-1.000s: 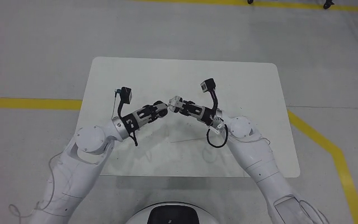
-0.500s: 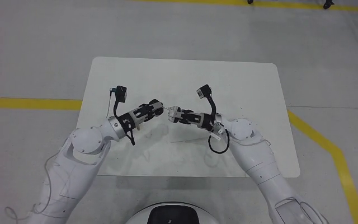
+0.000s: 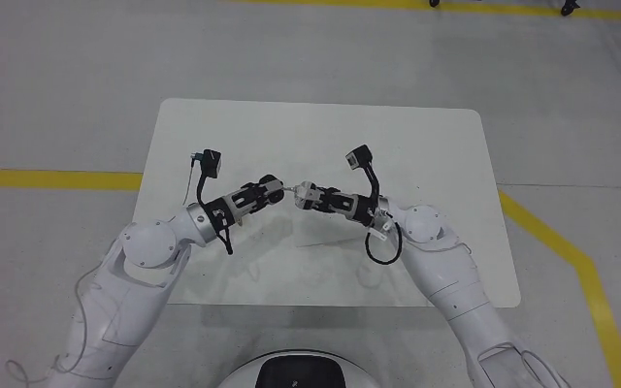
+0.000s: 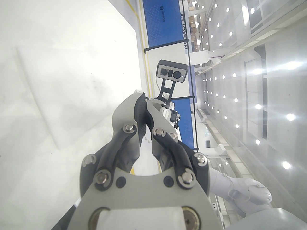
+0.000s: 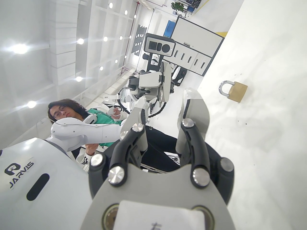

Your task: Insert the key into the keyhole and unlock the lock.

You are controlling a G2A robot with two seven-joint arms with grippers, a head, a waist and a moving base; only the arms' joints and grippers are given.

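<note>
Industrial hall, yellow floor lines (image 3: 58, 179), ceiling spotlights (image 4: 290, 117)

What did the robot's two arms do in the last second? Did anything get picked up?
Both arms shifted a little. The left gripper pulled back toward its own side and the right gripper swung slightly toward the robot, so they sit a bit farther apart. I cannot see anything grabbed or dropped. The table stayed put, and the padlock lies on it, with the right gripper open.

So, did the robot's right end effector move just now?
Yes. In the top view the right end effector has shifted slightly toward the near edge of the table, closer to the robot's body.
</note>
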